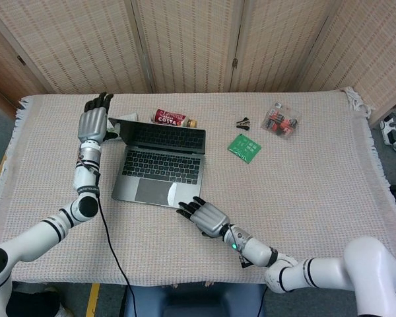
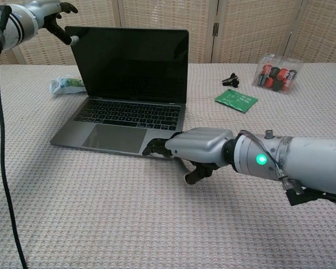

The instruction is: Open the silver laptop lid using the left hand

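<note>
Open laptop (image 1: 160, 164) on table (image 1: 317, 172), bottle (image 1: 172, 119) behind, card (image 1: 244, 146) to its right.

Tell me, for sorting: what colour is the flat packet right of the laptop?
Green packet, clearest in the head view.

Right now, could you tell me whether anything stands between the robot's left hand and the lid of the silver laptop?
Nothing visible does. The left hand is raised at the upper left corner of the silver laptop's lid, which already stands upright. The crumpled green-and-white wrapper lies on the tablecloth lower down, left of the lid, out of the way.
</note>
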`<act>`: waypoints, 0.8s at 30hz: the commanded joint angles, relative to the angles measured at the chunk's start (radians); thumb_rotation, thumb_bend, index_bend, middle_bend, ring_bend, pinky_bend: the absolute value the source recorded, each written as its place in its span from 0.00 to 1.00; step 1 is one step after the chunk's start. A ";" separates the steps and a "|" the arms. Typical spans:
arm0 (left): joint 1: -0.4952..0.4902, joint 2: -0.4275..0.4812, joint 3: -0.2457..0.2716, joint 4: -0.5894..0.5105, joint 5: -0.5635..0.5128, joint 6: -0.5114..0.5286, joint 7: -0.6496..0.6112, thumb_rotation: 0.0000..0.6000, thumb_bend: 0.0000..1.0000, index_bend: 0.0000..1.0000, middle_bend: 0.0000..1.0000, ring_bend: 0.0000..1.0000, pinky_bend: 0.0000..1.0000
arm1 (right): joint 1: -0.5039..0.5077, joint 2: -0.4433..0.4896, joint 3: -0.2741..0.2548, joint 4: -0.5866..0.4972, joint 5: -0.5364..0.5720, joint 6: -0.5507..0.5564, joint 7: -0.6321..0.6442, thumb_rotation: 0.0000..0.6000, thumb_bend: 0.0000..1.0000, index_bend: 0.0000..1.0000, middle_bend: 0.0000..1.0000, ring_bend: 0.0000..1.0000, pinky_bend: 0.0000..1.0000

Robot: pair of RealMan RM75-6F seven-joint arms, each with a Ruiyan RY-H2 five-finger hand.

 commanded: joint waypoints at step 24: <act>0.612 0.385 0.345 -0.645 0.448 0.490 -0.334 1.00 0.52 0.00 0.00 0.00 0.00 | -0.421 0.559 -0.124 -0.333 -0.237 0.539 0.159 1.00 0.76 0.00 0.01 0.12 0.02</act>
